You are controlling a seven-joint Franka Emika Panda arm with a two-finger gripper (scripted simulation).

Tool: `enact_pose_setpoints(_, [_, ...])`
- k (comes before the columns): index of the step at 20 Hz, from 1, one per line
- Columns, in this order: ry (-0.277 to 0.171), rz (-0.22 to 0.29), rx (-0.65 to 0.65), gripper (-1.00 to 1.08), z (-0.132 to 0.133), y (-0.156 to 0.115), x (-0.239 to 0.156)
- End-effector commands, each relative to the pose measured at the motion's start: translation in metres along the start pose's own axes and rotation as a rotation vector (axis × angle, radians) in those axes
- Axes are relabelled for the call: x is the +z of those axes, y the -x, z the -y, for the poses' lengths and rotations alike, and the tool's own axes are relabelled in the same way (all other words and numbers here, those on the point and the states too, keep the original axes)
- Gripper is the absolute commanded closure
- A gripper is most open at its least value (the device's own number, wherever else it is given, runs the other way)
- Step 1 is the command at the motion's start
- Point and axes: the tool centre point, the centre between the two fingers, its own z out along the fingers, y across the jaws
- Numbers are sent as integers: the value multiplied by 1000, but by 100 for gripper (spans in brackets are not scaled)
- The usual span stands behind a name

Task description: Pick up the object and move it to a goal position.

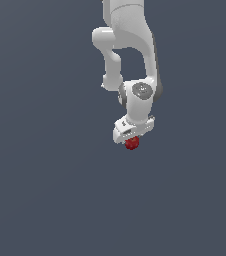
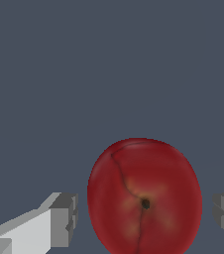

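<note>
My end effector (image 1: 131,140) sits wide around the red object (image 1: 132,144) mid-frame, fingers (image 2: 64,221) either side with gaps showing. Not grabbed yet I reckon; lift and carry remain.

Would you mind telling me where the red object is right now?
In the exterior view the red object sits directly beneath the gripper, near centre; the wrist view shows it between both fingers, with small gaps.

- The apple (image 1: 131,144) sits directly under the gripper (image 1: 132,140), near the exterior view's centre
- In the wrist view, the apple (image 2: 144,198) lies between two fingers (image 2: 64,218), gaps either side
</note>
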Motion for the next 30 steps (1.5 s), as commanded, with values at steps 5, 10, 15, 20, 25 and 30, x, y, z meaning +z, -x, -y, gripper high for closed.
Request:
enact_pose_setpoints(5, [0, 0, -2, -92, 0, 0, 21])
enact_pose_setpoints(10, [0, 0, -2, 108, 0, 0, 22])
enact_pose_setpoints(15, [0, 0, -2, 108, 0, 0, 22])
enact_pose_setpoints(20, [1, -1, -2, 108, -1, 1, 20])
enact_pose_setpoints(25, [1, -1, -2, 108, -7, 8, 12])
enact_pose_setpoints(30, [1, -1, -2, 108, -21, 25, -6])
